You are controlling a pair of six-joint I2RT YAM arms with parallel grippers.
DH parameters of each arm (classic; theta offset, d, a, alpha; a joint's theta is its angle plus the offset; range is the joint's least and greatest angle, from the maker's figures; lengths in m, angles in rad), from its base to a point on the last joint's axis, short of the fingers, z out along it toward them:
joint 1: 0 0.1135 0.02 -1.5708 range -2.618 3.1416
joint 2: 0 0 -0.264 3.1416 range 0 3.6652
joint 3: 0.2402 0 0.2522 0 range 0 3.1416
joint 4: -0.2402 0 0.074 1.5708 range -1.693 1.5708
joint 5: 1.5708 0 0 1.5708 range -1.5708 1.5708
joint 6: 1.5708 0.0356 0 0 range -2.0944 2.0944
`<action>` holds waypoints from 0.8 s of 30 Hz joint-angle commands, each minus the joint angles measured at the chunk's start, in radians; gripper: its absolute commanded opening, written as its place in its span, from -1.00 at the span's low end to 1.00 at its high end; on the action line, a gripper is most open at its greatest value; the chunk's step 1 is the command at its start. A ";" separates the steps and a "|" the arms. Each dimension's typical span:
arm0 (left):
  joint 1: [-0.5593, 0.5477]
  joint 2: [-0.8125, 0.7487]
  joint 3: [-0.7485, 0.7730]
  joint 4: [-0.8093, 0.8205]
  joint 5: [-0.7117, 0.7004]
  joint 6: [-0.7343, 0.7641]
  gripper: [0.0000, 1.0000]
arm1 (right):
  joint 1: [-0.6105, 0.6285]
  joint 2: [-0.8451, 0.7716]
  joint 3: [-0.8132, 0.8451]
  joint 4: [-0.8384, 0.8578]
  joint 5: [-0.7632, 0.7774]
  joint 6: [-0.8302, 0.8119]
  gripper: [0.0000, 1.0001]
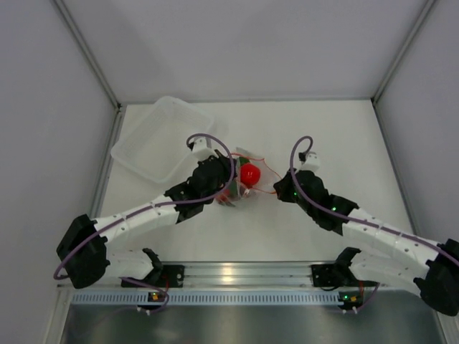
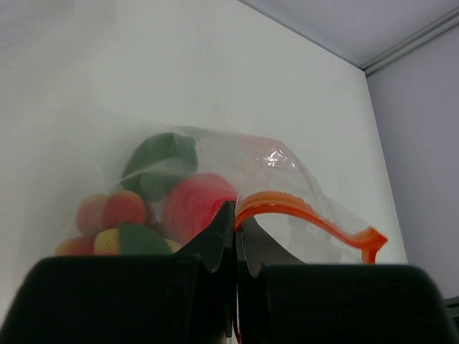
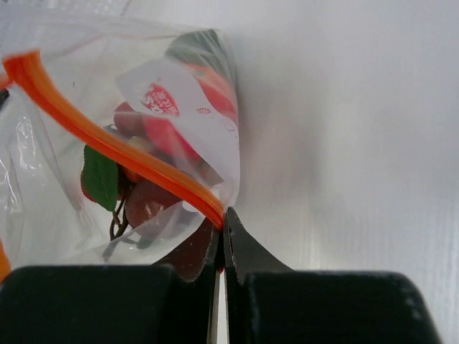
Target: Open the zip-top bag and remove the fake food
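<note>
The clear zip-top bag (image 1: pixel 244 183) lies mid-table with the fake food inside: a red tomato (image 1: pixel 249 174), green and small red pieces. My left gripper (image 1: pixel 228 179) is shut on the bag's orange zip strip (image 2: pixel 301 210) at its left side. In the left wrist view (image 2: pixel 235 223) the jaws pinch the strip; the red tomato (image 2: pixel 195 204) and green pieces (image 2: pixel 159 162) show behind. My right gripper (image 1: pixel 281 188) is shut on the other side of the zip strip (image 3: pixel 122 147), seen in the right wrist view (image 3: pixel 222 222). The strip stretches between both grippers.
A rigid translucent tub (image 1: pixel 161 137) stands at the back left, just behind the left gripper. White walls enclose the table on the left, back and right. A metal rail (image 1: pixel 237 272) runs along the near edge.
</note>
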 commanded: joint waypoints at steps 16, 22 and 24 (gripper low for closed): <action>-0.028 -0.040 0.076 0.048 0.116 0.098 -1.00 | -0.155 -0.190 0.205 -0.429 -0.055 -0.286 -0.71; -0.074 -0.024 0.092 0.048 0.110 0.029 -1.00 | -0.136 -0.127 0.423 -0.503 -0.126 -0.332 -0.45; -0.081 -0.015 0.110 0.048 0.118 0.006 -1.00 | -0.106 -0.114 0.484 -0.515 -0.125 -0.347 -0.45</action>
